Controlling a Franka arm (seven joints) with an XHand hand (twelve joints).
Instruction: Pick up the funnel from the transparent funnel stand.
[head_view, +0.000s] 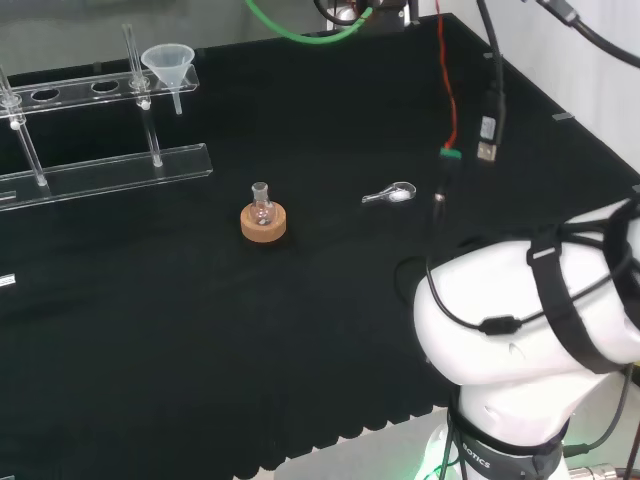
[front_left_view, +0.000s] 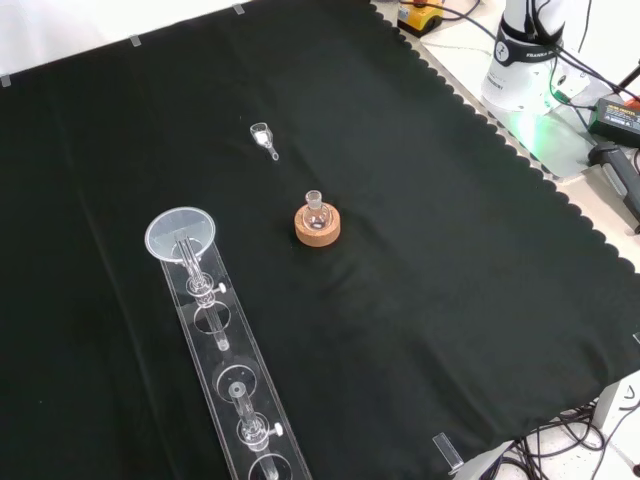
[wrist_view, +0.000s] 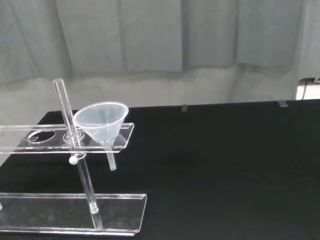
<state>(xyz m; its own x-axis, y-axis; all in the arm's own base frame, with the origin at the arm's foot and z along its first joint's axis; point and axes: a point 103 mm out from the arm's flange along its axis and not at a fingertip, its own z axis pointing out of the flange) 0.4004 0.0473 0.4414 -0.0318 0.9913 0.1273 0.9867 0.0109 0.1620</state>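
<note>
In the head view, from the left, we count one clear stand with one funnel seated in the end hole of its top shelf, spout hanging down. Next comes one small flask on one cork ring — then one small clear scoop lying alone on the cloth. At the right stands the white arm. From the front, the funnel sits at the stand's far end. We cannot tell how the hand's fingers are set.
</note>
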